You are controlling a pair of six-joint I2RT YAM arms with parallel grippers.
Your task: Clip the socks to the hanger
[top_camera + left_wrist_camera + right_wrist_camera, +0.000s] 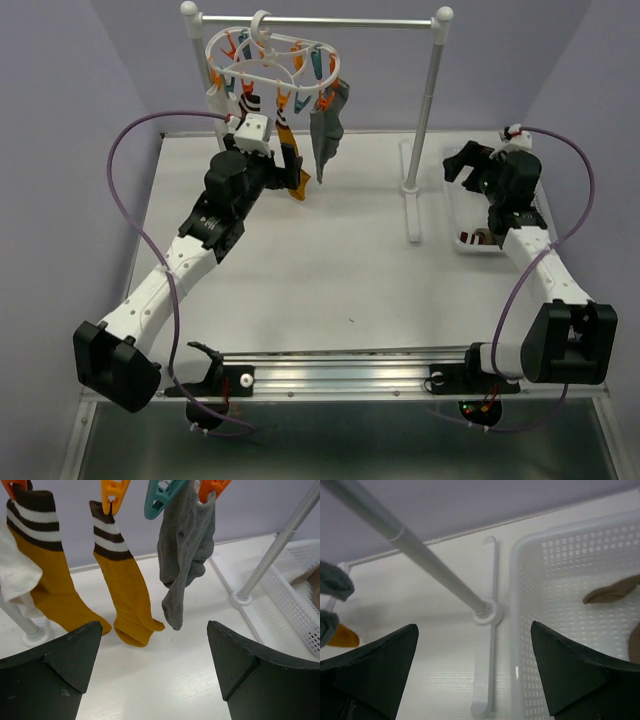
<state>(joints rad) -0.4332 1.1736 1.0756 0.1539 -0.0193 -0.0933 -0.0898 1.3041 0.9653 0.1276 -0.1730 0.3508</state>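
Seemingly apart, socks point(122, 595) hang beyond left gripper point(154, 632).

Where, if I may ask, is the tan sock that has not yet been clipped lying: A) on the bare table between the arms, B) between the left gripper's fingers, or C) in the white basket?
C: the tan sock lies inside the white basket, while the left gripper is open with nothing in it.
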